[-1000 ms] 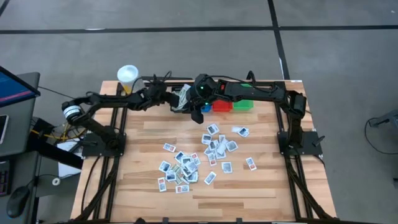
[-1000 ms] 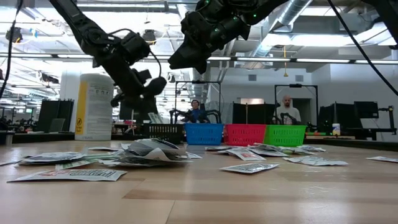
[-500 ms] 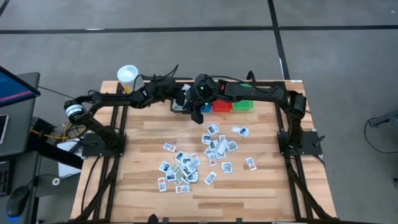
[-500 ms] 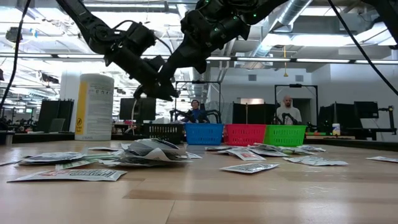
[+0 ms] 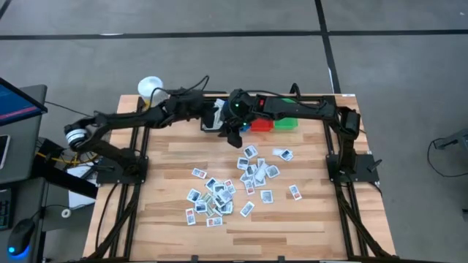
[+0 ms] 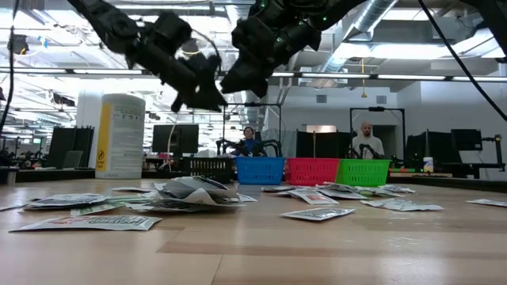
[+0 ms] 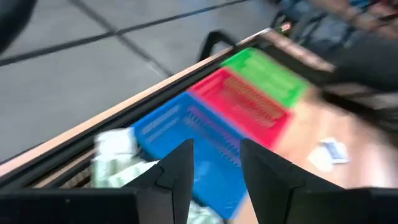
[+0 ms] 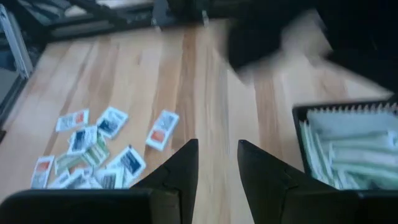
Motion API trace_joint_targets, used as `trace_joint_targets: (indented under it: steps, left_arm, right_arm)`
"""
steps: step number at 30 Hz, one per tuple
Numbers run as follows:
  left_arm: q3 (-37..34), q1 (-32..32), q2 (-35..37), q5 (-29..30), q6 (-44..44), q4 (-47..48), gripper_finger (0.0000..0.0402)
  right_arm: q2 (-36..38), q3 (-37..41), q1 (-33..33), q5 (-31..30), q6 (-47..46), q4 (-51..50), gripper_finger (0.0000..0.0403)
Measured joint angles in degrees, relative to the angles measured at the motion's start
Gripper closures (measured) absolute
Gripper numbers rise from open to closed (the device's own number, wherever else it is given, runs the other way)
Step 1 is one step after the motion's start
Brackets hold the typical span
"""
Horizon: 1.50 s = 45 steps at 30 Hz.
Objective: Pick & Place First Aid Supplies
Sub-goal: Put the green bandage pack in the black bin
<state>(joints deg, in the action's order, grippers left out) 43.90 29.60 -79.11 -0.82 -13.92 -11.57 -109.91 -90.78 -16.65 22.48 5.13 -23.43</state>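
Note:
Many small white packets, the first aid supplies (image 5: 232, 183), lie flat and scattered over the middle of the wooden table (image 5: 307, 219). More packets (image 8: 348, 146) fill the black bin (image 5: 210, 123) at the far edge. My left gripper (image 5: 219, 117) hovers open above that bin, in the air (image 6: 207, 96), with nothing between its fingers (image 7: 214, 168). My right gripper (image 5: 234, 136) hangs open beside it, just nearer than the bins, also holding nothing (image 8: 214, 168).
A blue bin (image 6: 260, 170), a red bin (image 6: 311, 171) and a green bin (image 6: 364, 172) stand in a row to the right of the black one. A white tub with a yellow label (image 6: 119, 134) stands at the far left corner. People sit in the room behind.
My left gripper has risen from low over the black bin and tipped up from pointing steeply down to nearer level, ending close beside my right gripper. Its finger gap looks the same.

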Motion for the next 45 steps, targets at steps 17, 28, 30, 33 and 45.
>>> trace_joint_targets:
  steps: [17,28,30,33,45]
  left_arm:
    - [-16.2,-16.0,28.1,-0.4,-0.4,0.0,0.0271]
    - [-24.9,-30.3,35.0,-2.5,-9.7,-0.1,0.0271]
    - [-25.9,-33.0,35.0,-2.5,-11.4,0.1,0.0271]
    - [-26.8,-37.2,35.1,-2.5,-12.9,0.0,0.0271]
    - [-27.1,-49.4,35.1,0.8,-15.0,-0.1,0.0271]
  right_arm:
    - [0.0,0.0,5.3,-0.1,0.1,-14.9,0.0295]
    - [0.0,0.0,16.7,-6.4,-9.8,-8.0,0.0295]
    - [0.0,0.0,18.8,-7.5,-9.7,-4.6,0.0295]
    - [0.0,0.0,21.6,-10.4,-6.7,-0.5,0.0295]
    - [0.0,0.0,27.0,-14.5,-7.9,6.4,0.0295]
